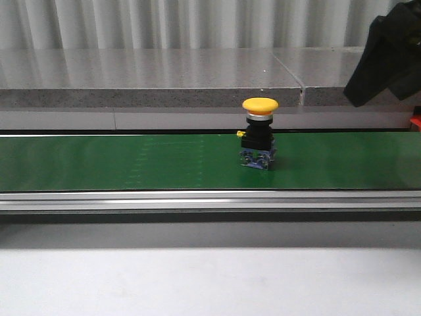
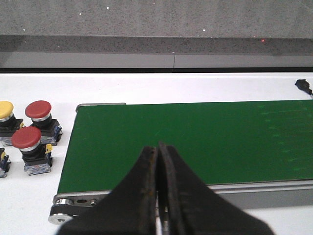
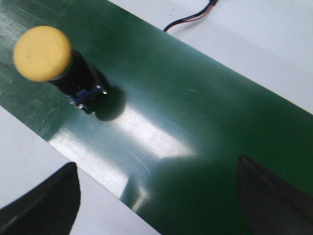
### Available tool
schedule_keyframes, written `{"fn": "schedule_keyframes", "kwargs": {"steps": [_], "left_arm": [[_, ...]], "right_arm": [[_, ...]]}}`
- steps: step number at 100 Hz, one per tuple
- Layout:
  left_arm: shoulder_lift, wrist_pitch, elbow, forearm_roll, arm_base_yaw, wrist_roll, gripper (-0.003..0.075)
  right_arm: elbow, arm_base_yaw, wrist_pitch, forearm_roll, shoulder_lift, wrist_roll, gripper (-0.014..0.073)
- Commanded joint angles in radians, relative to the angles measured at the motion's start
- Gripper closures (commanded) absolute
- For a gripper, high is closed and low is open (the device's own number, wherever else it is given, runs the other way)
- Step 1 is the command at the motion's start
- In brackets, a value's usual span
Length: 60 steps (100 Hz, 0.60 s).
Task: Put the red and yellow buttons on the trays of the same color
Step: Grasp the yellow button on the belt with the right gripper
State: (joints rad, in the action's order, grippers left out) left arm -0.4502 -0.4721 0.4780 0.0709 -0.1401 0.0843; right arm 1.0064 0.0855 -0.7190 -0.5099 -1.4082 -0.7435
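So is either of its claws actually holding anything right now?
No, nothing is held. The left gripper is shut on nothing over the belt. The right gripper is open, and the yellow button stands free on the belt.

yellow button (image 1: 259, 135) | upright on green belt | two red buttons (image 2: 32, 131) off-belt, upright

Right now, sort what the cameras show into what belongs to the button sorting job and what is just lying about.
Belongs to the job:
- yellow button standing upright on the green belt
- two red buttons and another yellow one beside the belt's end
- left gripper, shut and empty
- right gripper, open above the belt

Just lying about:
- cable beside the belt
- grey ledge behind
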Motion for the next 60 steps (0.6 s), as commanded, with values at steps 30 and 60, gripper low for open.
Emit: {"fn": "schedule_keyframes", "kwargs": {"steps": [30,60], "left_arm": [[-0.003,0.075,0.027,-0.003,-0.007,0.003,0.0741],[-0.003,0.075,0.027,-0.003,-0.007,0.003,0.0741]], "right_arm": [[0.029,0.166,0.105,-0.029,-0.055,-0.048,-0.0042],[0.062,0.188,0.218,-0.055,-0.135,-0.048,-0.0041]]}}
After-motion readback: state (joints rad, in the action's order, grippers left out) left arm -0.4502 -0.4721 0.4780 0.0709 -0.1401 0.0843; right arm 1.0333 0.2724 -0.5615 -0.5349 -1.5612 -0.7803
